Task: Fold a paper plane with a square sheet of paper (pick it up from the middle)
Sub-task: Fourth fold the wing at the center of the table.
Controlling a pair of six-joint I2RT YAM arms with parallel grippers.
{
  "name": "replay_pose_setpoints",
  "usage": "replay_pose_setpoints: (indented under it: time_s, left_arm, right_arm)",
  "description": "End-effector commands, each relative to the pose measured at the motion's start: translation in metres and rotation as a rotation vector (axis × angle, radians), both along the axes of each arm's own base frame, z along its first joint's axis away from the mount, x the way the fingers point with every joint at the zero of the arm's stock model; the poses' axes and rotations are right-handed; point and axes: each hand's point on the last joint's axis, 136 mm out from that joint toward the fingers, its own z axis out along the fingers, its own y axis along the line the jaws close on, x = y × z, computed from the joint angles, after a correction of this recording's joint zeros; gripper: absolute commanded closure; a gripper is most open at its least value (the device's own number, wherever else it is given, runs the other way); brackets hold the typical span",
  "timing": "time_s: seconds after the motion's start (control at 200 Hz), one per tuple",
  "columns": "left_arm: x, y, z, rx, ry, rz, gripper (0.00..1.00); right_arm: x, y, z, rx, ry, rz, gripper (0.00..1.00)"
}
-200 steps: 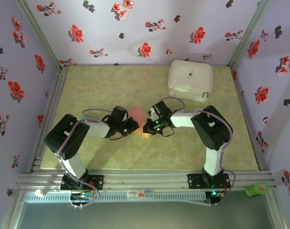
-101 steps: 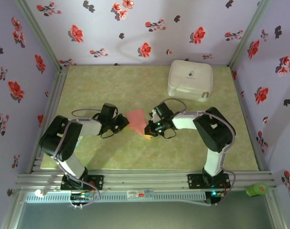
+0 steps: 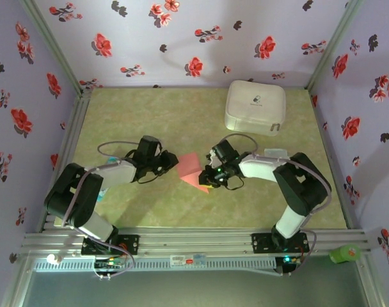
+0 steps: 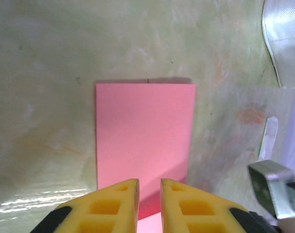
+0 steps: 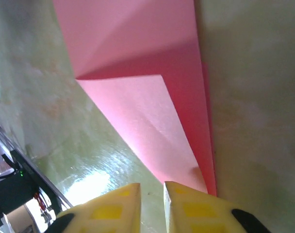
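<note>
Starting at the near edge, a metal rail (image 3: 201, 242) carries both arm bases, and a small green object (image 3: 343, 254) sits off its right end. From there the two arms reach inward over the green marbled table (image 3: 150, 115) and bend toward each other.

The left pincer (image 3: 171, 164) lies low over the table, pointing right, just beside the left edge of the sheet of paper (image 3: 191, 171). In the left wrist view its yellow fingers (image 4: 113, 204) stand a narrow gap apart. The paper's near edge runs beneath them and shows pink through the gap. Whether the tips touch the paper I cannot tell.

The right pincer (image 3: 206, 178) points left at the paper's near right corner. In the right wrist view its jaws are likewise only slightly apart, with bare table showing between them. A pointed end of the paper stops just by the tip of the right-hand finger (image 5: 196, 208).

The paper lies on the table between the two pincers, near the middle. It is salmon-red and already folded. From the left wrist it looks like a plain upright rectangle. From the right wrist it shows overlapping flaps, a sharp diagonal crease and a long straight edge.

Farther back, well apart from the paper, a white rounded-square case (image 3: 255, 107) rests at the far right of the table. Pale walls (image 3: 182, 38) printed with red and dark flowers close the far side and both flanks.
</note>
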Motion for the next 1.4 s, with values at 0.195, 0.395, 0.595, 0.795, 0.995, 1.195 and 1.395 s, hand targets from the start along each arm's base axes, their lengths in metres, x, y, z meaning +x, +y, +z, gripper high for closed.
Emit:
replay_pose_setpoints:
  time_s: [0.195, 0.395, 0.595, 0.795, 0.995, 1.195, 1.395]
  left_arm:
    - [-0.011, 0.0, -0.005, -0.023, 0.018, -0.004, 0.73]
    - [-0.014, -0.004, -0.011, -0.047, 0.042, -0.009, 0.72]
    - [-0.015, -0.004, -0.017, -0.046, 0.06, -0.014, 0.72]
    - [-0.016, -0.006, -0.021, -0.049, 0.079, -0.018, 0.72]
    - [-0.014, -0.005, -0.019, -0.052, 0.076, -0.007, 0.71]
    - [-0.011, -0.003, -0.02, -0.058, 0.081, -0.002, 0.71]
    - [-0.009, -0.004, -0.019, -0.066, 0.082, 0.004, 0.7]
  right_arm:
    - [0.028, -0.008, 0.009, -0.067, -0.105, 0.0, 0.73]
    - [0.036, -0.005, 0.0, -0.085, -0.097, 0.002, 0.71]
    - [0.046, -0.002, -0.004, -0.079, -0.095, -0.009, 0.72]
    - [0.051, -0.003, -0.003, -0.054, -0.093, -0.028, 0.8]
    - [0.051, -0.004, 0.006, 0.009, -0.095, -0.043, 0.88]
    - [0.051, -0.006, 0.008, 0.046, -0.098, -0.059, 0.94]
    - [0.052, -0.007, 0.009, 0.075, -0.094, -0.081, 0.98]
